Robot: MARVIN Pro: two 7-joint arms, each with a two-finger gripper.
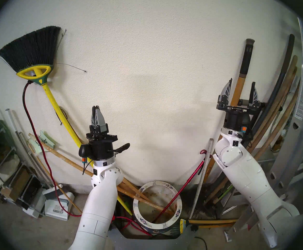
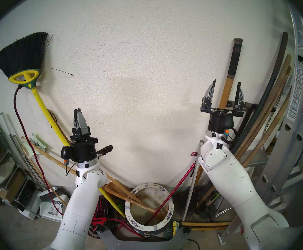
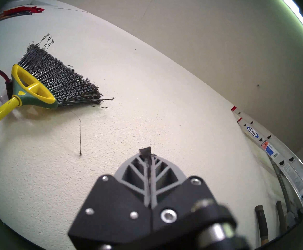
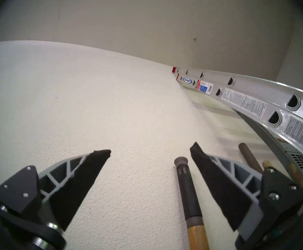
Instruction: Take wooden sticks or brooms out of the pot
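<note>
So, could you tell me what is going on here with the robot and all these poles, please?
The robot is clearing long-handled things out of the flowered pot on the floor. Right now neither claw holds anything: the left claw is shut and empty, raised in front of the wall, and the right claw is open around the orange-tan pole leaning on the wall. The yellow broom leans outside the pot, bristles up. Wooden sticks and a red cane are in the pot.

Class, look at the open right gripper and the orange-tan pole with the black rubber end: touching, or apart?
Apart. In the right wrist view, the orange-tan pole stands between the open fingers of the right gripper, with bare wall visible on both sides of it.
</note>
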